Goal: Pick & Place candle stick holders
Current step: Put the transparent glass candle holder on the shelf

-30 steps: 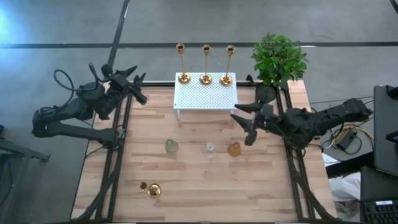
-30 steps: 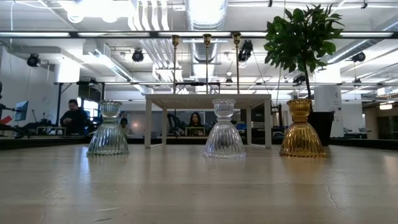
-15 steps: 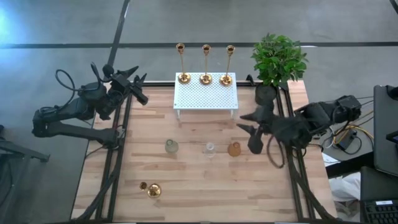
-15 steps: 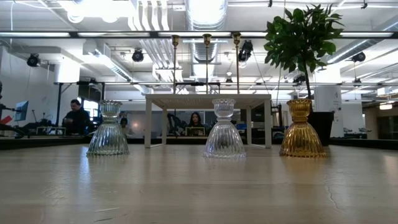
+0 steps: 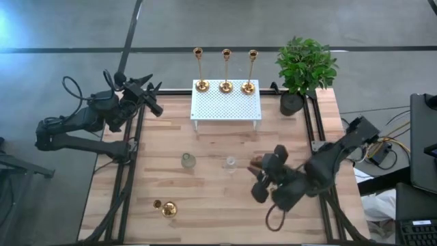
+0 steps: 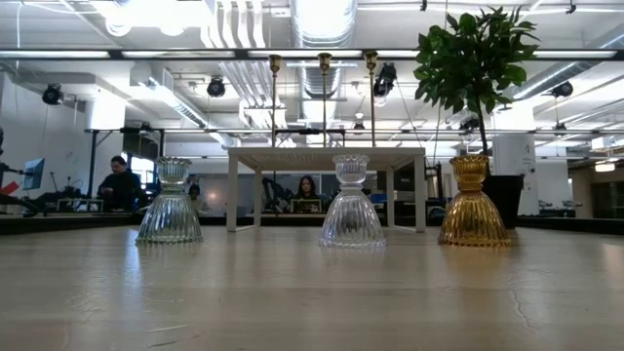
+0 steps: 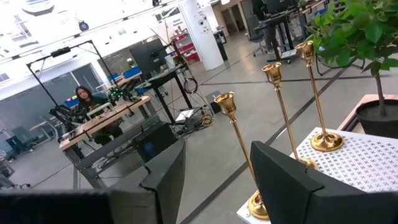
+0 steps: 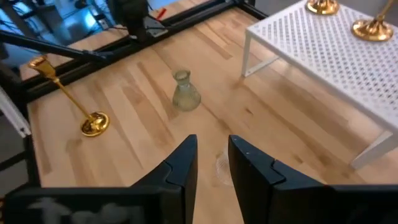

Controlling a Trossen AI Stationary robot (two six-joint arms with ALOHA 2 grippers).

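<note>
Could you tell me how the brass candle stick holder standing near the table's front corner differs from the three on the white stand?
The lone candle stick holder stands upright on the wooden table; the three candle stick holders stand upright in a row. It rests alone, low, while they sit raised on the white perforated stand. All are shiny brass with thin stems and round bases.

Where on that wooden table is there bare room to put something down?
Bare wood lies between the lone gold candlestick and the right gripper, and left of the white perforated stand. The middle row, around the ribbed glass holders, is crowded.
</note>
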